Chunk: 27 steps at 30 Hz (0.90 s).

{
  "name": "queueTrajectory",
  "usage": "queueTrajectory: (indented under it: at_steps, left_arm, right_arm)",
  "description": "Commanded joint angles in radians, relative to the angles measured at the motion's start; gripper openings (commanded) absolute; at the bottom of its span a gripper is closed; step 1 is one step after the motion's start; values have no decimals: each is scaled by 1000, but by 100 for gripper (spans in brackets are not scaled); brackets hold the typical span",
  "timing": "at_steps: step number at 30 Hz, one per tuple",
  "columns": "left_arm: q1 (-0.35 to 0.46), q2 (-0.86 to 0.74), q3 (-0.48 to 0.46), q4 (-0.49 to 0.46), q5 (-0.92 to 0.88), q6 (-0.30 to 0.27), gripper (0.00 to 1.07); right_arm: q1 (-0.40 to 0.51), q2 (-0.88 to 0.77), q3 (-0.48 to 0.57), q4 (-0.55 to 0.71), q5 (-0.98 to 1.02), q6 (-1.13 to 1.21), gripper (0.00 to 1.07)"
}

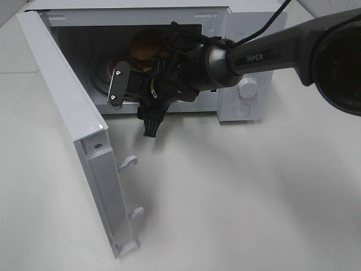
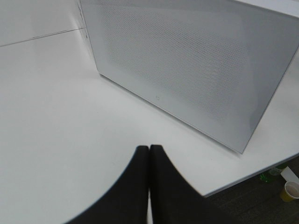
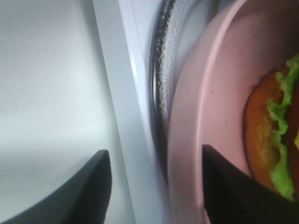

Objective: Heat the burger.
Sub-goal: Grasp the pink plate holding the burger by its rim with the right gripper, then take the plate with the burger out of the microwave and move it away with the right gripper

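Observation:
The burger (image 1: 145,45), with a golden bun and green lettuce, sits on a pink plate (image 3: 201,116) inside the open microwave (image 1: 242,96). The right wrist view shows the burger (image 3: 273,140) at the plate's far side. My right gripper (image 1: 132,107) reaches into the microwave's mouth and is open. Its fingers stand wide apart on either side of the plate's rim, one finger (image 3: 224,186) over the plate and the other outside the oven's front lip. My left gripper (image 2: 148,156) is shut on nothing, low over the table beside the microwave's perforated side (image 2: 187,70).
The microwave door (image 1: 73,113) hangs wide open to the left, with two latch hooks on its inner edge. A glass turntable (image 3: 161,79) lies under the plate. The control panel carries two knobs (image 1: 246,87). A paper cup (image 2: 290,190) stands on the floor beyond the table edge.

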Motion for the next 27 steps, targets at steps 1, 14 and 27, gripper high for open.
queueTrajectory:
  at_steps: [1, 14, 27]
  left_arm:
    - [4, -8, 3, -3, -12, 0, 0]
    - [4, -8, 3, -3, -12, 0, 0]
    - [4, -8, 3, -3, -12, 0, 0]
  right_arm:
    - [-1, 0, -7, -2, 4, 1, 50]
    - [-1, -5, -7, -2, 46, 1, 0]
    - [-1, -61, 5, 2, 116, -45, 0]
